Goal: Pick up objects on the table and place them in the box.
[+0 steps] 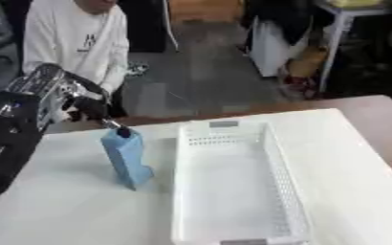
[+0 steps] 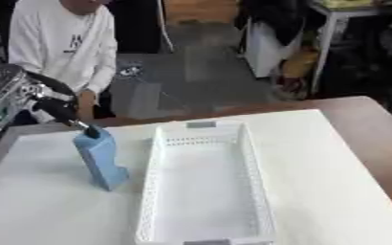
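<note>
A light blue oblong box [image 1: 128, 160] stands tilted on the white table [image 1: 57, 210], just left of the white perforated basket [image 1: 270, 158]. My left hand [image 1: 84, 107] comes in from the upper left. Its dark fingers [image 1: 118, 129] curl down to the box's top end. The box's lower end still meets the table. The basket lies lengthwise in the middle with nothing in it. My right hand shows in neither view.
The white tabletop gives way to a brown surface [image 1: 383, 119] at the right. A person in a white top sits beyond the far edge, behind my left arm. Furniture and bags stand on the floor further back.
</note>
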